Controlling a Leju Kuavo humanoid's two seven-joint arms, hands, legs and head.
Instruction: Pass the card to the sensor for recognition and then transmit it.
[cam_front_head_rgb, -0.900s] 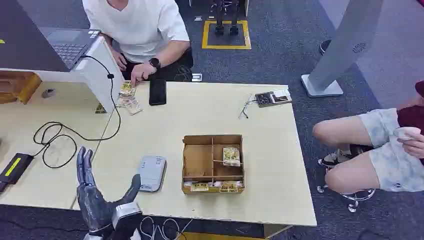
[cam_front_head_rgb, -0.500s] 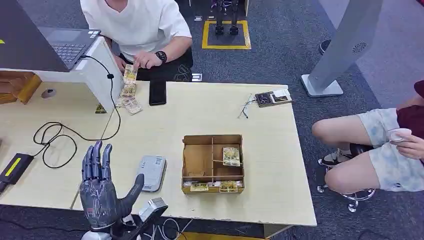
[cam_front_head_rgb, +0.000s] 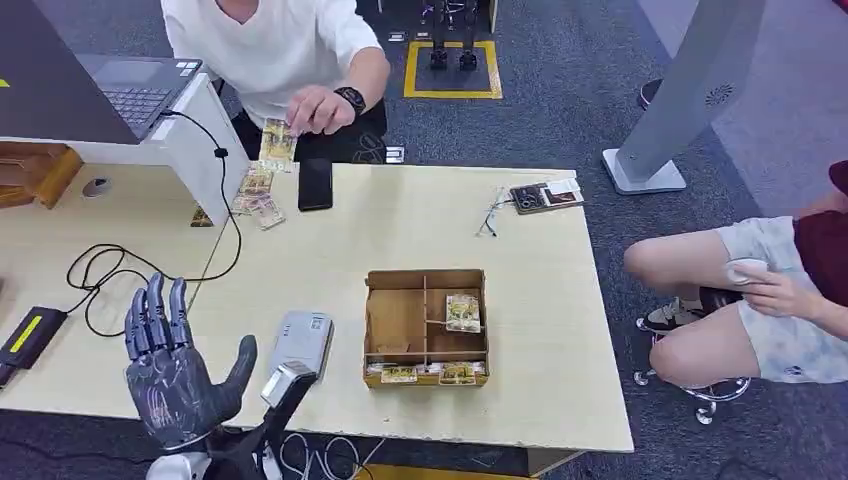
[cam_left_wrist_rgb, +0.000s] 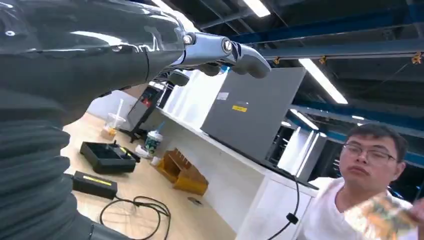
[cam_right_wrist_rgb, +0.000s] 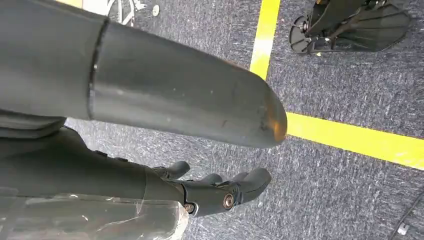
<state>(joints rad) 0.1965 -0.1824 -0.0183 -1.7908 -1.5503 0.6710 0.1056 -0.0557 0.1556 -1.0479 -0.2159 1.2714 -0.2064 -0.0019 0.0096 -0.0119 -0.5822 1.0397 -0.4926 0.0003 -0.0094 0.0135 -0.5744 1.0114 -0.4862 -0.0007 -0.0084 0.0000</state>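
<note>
Head looks down; wrists close behind hands.

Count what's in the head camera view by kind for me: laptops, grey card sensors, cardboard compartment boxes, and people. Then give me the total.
laptop: 1
grey card sensor: 1
cardboard compartment box: 1
people: 2, the person in a white shirt and the seated person at the right
Total: 5
</note>
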